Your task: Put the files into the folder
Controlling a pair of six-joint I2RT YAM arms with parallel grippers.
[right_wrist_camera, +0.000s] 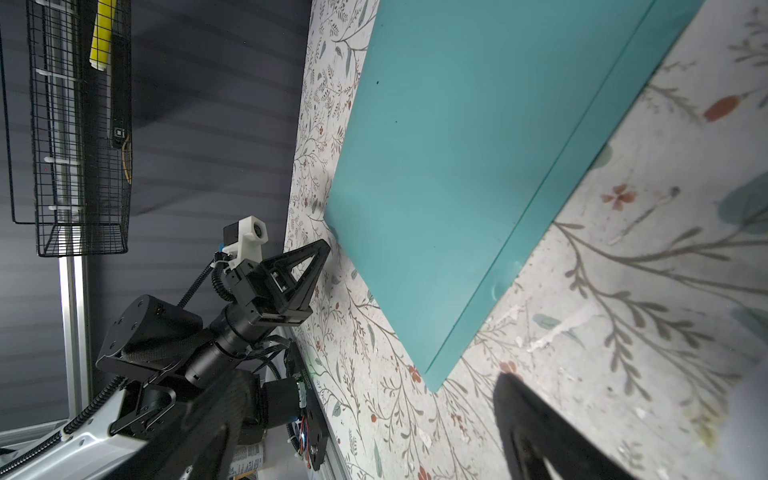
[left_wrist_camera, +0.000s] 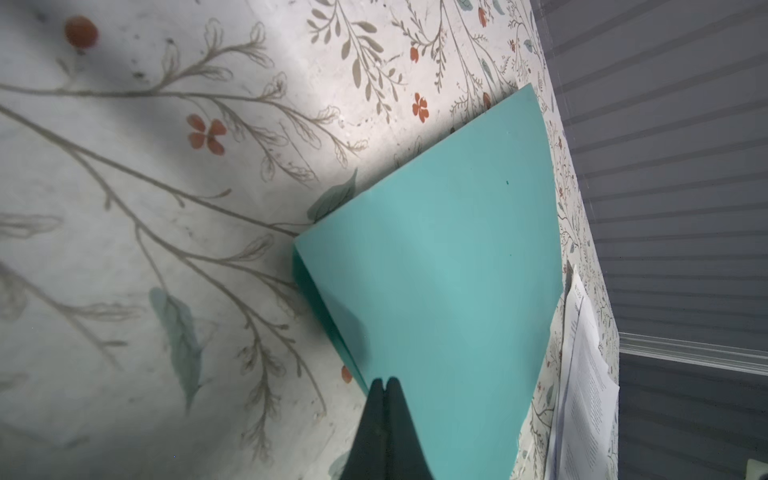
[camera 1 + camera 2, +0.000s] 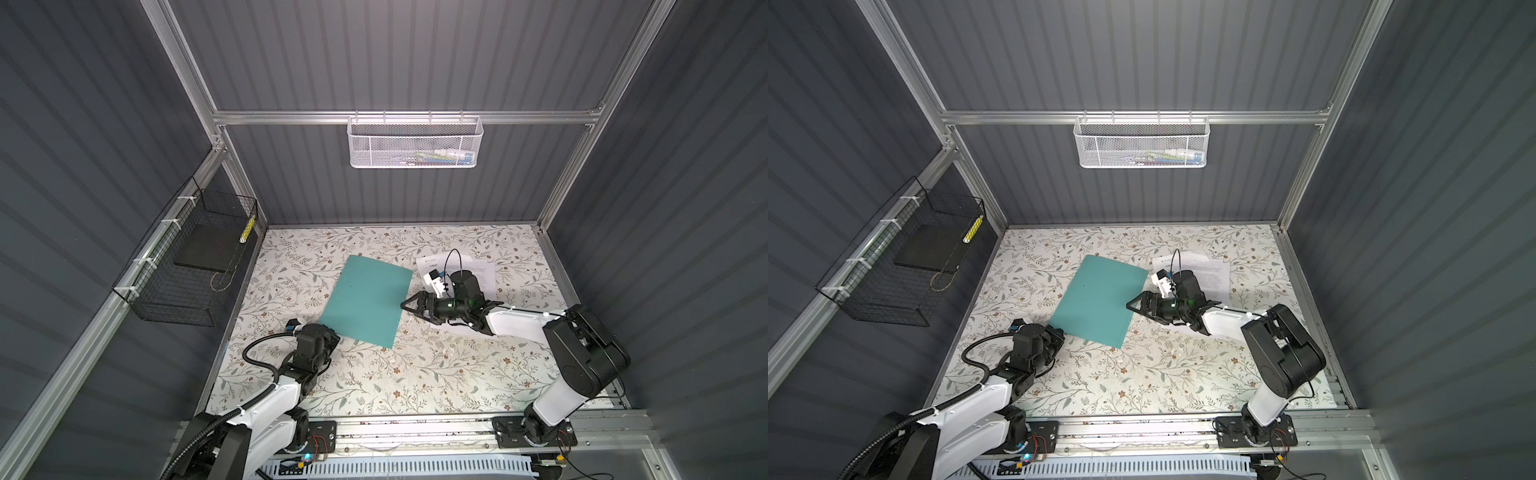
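Observation:
The teal folder (image 3: 365, 301) (image 3: 1098, 299) lies shut and slanted on the floral tabletop. My left gripper (image 2: 384, 380) (image 1: 326, 245) is at the folder's near left corner, jaws pressed together on the edge of the folder (image 2: 436, 291); in both top views its wrist hides the tips. The right gripper (image 3: 405, 306) (image 3: 1128, 305) stands open at the folder's right long edge, holding nothing. In the right wrist view one dark finger (image 1: 528, 419) hovers over the table beside the folder (image 1: 436, 166). The files (image 3: 482, 270) (image 3: 1212, 274) (image 2: 586, 386), white printed sheets, lie right of the folder, partly under the right arm.
A black wire basket (image 3: 187, 266) on the left wall holds a dark grey slab (image 3: 205, 249) and a yellow item. A white mesh basket (image 3: 415, 141) hangs on the back wall. Both arm bases sit on the aluminium rail (image 3: 415, 432) along the front edge.

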